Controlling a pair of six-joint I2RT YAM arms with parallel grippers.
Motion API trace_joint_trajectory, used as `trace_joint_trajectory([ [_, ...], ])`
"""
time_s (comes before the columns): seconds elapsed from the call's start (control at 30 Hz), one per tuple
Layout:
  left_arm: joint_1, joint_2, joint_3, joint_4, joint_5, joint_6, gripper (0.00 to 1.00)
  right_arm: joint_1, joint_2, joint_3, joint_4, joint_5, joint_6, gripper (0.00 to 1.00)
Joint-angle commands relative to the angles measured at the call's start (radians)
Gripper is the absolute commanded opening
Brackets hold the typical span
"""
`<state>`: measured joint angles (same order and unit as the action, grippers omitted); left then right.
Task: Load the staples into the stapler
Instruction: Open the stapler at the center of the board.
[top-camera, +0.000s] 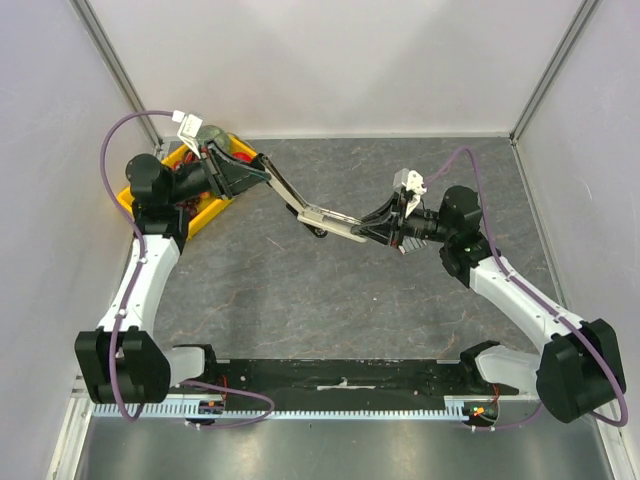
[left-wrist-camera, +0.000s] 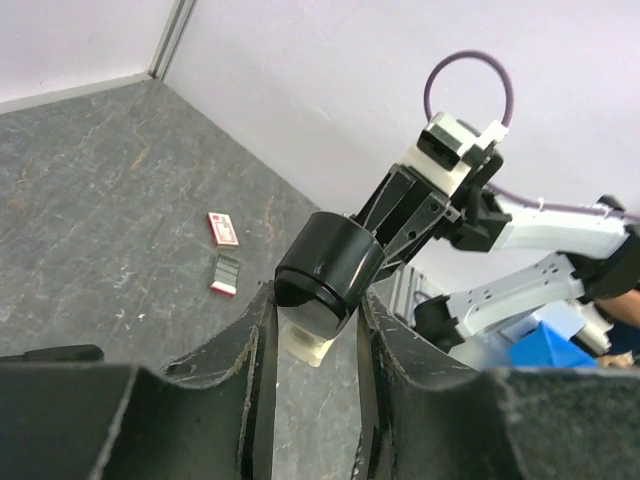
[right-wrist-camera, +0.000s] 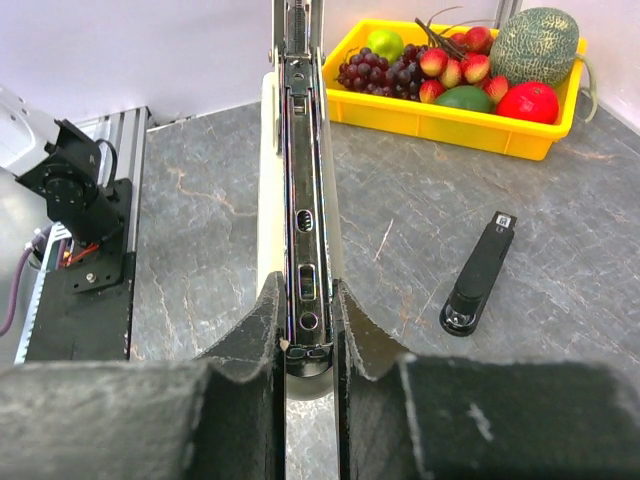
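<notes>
A stapler (top-camera: 310, 208) hangs opened out above the table between my two grippers. My left gripper (top-camera: 255, 172) is shut on its black rounded end (left-wrist-camera: 325, 265), with the left gripper's (left-wrist-camera: 315, 300) fingers pressed against both sides. My right gripper (top-camera: 368, 226) clamps the other end. In the right wrist view the shiny metal magazine rail (right-wrist-camera: 303, 180) over a cream body runs away from the right gripper (right-wrist-camera: 308, 288). The staples (left-wrist-camera: 227, 270) lie as grey strips in a small tray on the table, beside a red-and-white box (left-wrist-camera: 222, 228). They are partly hidden in the top view.
A second, black stapler (right-wrist-camera: 480, 272) lies on the table below the held one (top-camera: 318, 232). A yellow tray (right-wrist-camera: 450, 128) of fruit stands at the back left corner (top-camera: 205, 215), under the left arm. White walls close in the table.
</notes>
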<state>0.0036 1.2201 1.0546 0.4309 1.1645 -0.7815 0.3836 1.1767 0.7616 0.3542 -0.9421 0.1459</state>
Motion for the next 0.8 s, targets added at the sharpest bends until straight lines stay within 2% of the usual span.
trace_joint_trajectory([
  [0.0, 0.065, -0.047, -0.021, 0.434, -0.103, -0.372, 0.02, -0.009, 0.009, -0.058, 0.011, -0.004, 0.055, 0.00],
  [0.07, 0.072, -0.056, -0.051, 0.506, -0.117, -0.409, 0.02, -0.003, 0.015, -0.070, 0.044, -0.012, 0.095, 0.00],
  [0.13, 0.075, -0.057, -0.105, 0.634, -0.135, -0.505, 0.02, 0.006, 0.014, -0.084, 0.075, -0.030, 0.115, 0.00],
  [0.23, 0.076, -0.065, -0.116, 0.670, -0.149, -0.550, 0.02, 0.032, 0.014, -0.085, 0.052, -0.061, 0.097, 0.01],
  [0.37, 0.078, -0.065, -0.114, 0.648, -0.132, -0.532, 0.02, 0.038, -0.008, -0.064, -0.003, -0.115, 0.049, 0.31],
  [0.43, 0.078, -0.065, -0.117, 0.637, -0.115, -0.507, 0.02, 0.038, -0.018, -0.032, -0.105, -0.126, -0.038, 0.41],
  [0.47, 0.076, -0.068, -0.117, 0.609, -0.095, -0.478, 0.02, 0.038, -0.019, 0.010, -0.147, -0.127, -0.069, 0.54],
  [0.53, 0.076, -0.073, -0.131, 0.589, -0.075, -0.452, 0.02, 0.041, -0.017, 0.048, -0.225, -0.124, -0.135, 0.57],
  [0.77, 0.050, -0.097, -0.189, 0.500, -0.020, -0.328, 0.02, 0.075, 0.035, 0.142, -0.299, -0.058, -0.210, 0.70],
])
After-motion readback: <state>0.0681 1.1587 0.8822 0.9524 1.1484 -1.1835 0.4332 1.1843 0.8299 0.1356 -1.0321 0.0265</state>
